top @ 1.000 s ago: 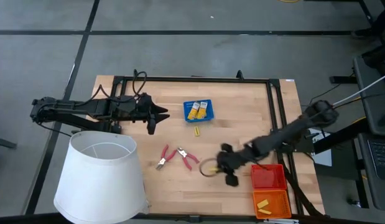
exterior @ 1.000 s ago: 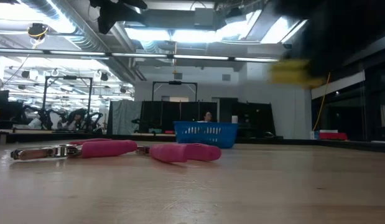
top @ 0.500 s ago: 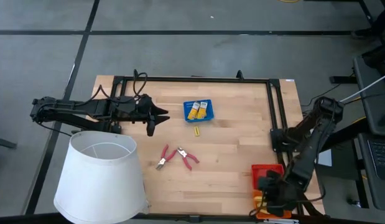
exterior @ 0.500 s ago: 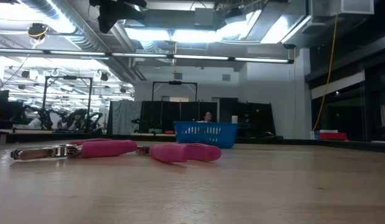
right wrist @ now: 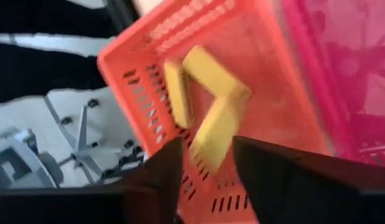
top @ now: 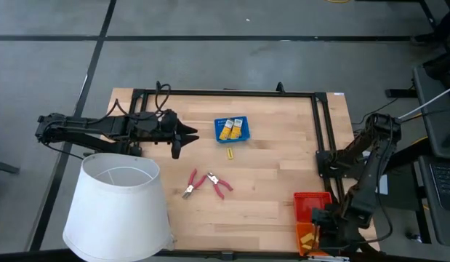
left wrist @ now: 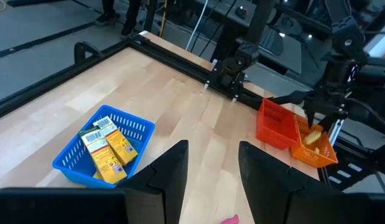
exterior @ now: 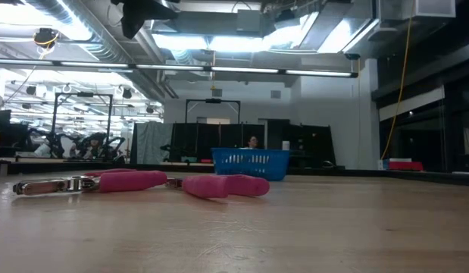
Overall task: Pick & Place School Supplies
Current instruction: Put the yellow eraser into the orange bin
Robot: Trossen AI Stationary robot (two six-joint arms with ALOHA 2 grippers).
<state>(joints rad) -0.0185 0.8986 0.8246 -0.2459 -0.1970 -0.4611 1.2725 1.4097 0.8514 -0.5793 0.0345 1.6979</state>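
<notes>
Right arm folded at the table's near right corner, its gripper poised directly above the orange tray, fingers parted and empty. Three plain yellow blocks lie together in that tray, just beyond the fingertips. Left gripper waits open near the blue tray of labelled yellow packs. Two red-handled tools lie mid-table.
</notes>
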